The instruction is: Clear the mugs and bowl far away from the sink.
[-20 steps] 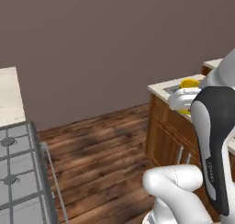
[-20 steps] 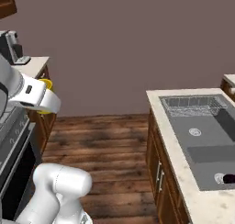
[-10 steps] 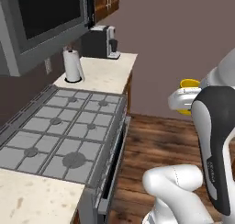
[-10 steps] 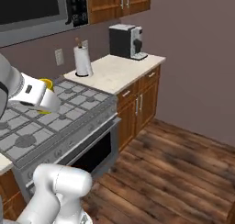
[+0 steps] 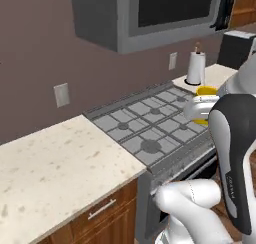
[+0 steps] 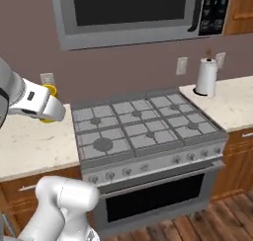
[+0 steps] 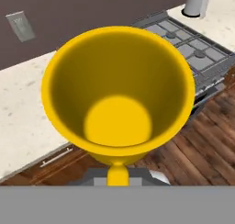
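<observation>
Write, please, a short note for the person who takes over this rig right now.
Pincer: shut on the yellow mug, carried in the air; the mug looks empty.
Place: base faces the gas stove, with a pale counter on its left and a paper towel roll on its right.
Done: one mug is picked up.
Left: set this mug on a counter here, then go for the other mugs and the bowl.

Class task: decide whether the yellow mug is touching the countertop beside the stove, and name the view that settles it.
Apart. In the hand view the yellow mug hangs in the air with countertop and floor visible far below it.
</observation>
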### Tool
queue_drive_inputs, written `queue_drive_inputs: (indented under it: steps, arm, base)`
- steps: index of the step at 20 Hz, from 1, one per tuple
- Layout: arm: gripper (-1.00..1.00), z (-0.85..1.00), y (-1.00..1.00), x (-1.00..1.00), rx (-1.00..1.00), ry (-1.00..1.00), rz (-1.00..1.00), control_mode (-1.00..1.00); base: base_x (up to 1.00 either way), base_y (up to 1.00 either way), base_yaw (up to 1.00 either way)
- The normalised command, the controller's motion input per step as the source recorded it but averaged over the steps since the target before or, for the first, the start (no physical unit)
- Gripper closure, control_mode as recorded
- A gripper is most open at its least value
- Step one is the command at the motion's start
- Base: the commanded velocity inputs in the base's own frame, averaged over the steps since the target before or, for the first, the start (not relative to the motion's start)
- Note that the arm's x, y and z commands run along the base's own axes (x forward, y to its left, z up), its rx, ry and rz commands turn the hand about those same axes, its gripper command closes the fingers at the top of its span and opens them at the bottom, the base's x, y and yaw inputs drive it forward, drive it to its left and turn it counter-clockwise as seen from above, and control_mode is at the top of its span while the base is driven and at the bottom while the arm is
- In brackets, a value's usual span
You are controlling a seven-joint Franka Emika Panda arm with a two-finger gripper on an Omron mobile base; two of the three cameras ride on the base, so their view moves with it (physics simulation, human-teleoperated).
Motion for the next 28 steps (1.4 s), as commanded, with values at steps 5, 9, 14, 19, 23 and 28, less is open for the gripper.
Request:
queue_drive_inputs:
  steps: [5,9,14,19,23,28]
  arm:
    - [1.00,0.00,0.00,0.00,0.00,0.00,0.00,1.00]
    - [1.00,0.00,0.00,0.00,0.00,0.00,0.00,1.00]
    - [1.00,0.00,0.00,0.00,0.00,0.00,0.00,1.00]
    - [1.00,0.00,0.00,0.00,0.00,0.00,0.00,1.00]
    - [1.00,0.00,0.00,0.00,0.00,0.00,0.00,1.00]
    - [1.00,0.00,0.00,0.00,0.00,0.00,0.00,1.00]
  base:
    - [0.00,0.00,0.94]
    - [0.00,0.00,0.57]
    - [0.21,0.15,0.24]
    - [0.19,0.78,0.00]
    - [0.12,1.00,-0.08]
    - [0.28,0.58,-0.08]
